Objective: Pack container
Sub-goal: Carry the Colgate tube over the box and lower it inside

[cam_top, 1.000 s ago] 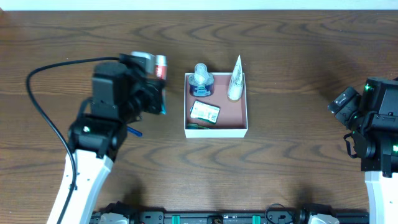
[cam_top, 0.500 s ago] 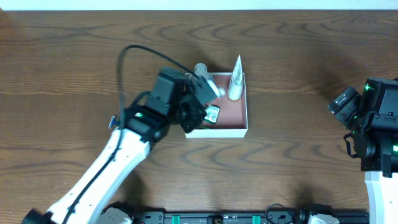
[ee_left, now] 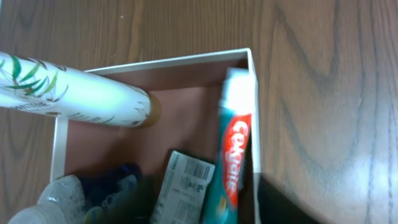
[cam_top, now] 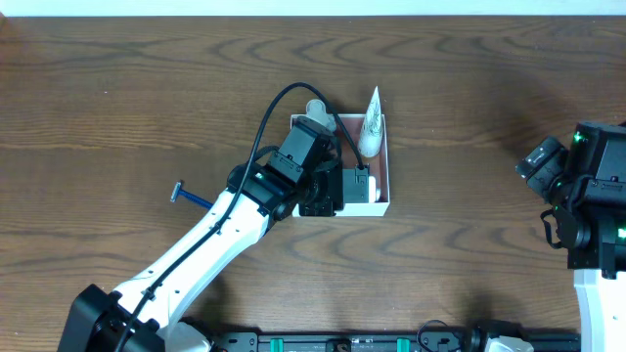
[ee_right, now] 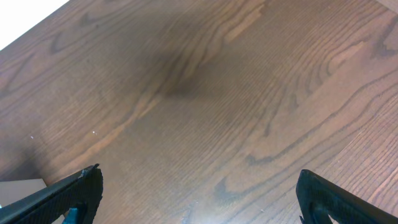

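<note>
The container (cam_top: 387, 174) sat at centre frame in the overhead view, on the worktop (cam_top: 489, 78). The left arm reached across its lower left corner, with the left claw (cam_top: 348, 186) over the interior. Claw opening: about half; whether it was changing, could not tell. The wrist view showed no fingers clearly, only dark shadow along the lower edge, so whether it gripped anything was unreadable. In that view a toothpaste tube (ee_left: 235, 163), slightly blurred, ran close against the right-hand wall of the box. Also inside were a white tube (ee_left: 81, 96) with a leaf print, crossing the rim at upper left with its cap end in the box, a barcoded packet (ee_left: 184, 186) just beside the toothpaste, and a dark blue bottle (ee_left: 109, 186) at lower left. The right claw (ee_right: 199, 190) hung over bare worktop at the right of the overhead frame, fingers spread wide, nothing between them. A blue razor (cam_top: 193, 198) lay on the worktop left of the box, well apart from it. Judgement: the step in hand was seating the toothpaste. To do it well, the tube should go down flat along the wall, clear of the packet, and be released only once it is resting. The claw should then lift straight up so it snags neither the rim nor the slanting white tube.
</note>
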Tool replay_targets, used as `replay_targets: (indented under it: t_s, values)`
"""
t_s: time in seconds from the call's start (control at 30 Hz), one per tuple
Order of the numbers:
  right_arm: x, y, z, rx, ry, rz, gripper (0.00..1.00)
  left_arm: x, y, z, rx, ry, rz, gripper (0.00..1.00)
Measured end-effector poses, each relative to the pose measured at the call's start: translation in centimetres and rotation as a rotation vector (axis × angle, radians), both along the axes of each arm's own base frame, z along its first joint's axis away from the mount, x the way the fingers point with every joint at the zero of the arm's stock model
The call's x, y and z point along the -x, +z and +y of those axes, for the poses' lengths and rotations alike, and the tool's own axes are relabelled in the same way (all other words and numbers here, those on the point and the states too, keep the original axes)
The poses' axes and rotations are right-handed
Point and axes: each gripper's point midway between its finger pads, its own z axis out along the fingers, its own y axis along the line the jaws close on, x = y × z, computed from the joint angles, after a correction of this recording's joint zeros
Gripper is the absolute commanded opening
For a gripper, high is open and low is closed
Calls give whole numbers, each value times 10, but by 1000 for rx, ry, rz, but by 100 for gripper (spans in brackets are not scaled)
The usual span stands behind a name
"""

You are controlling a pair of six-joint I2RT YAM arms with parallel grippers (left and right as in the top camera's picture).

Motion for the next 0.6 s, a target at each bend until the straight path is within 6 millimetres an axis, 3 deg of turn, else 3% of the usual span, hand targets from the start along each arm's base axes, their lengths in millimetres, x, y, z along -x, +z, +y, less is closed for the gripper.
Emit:
replay_targets:
  t_s: [0.3,0.4,0.47,0.6]
  values:
    - [0,0,0,0,0,0,99,-12,13,-9,50,6,-63,75]
    - [0,0,0,0,0,0,99,-13,26,-9,96,61,-53,89]
    - [0,0,0,0,0,0,99,-13,42,-6,144,142,-38,98]
    - [0,0,0,0,0,0,99,-19,78,24,239,466,-6,98]
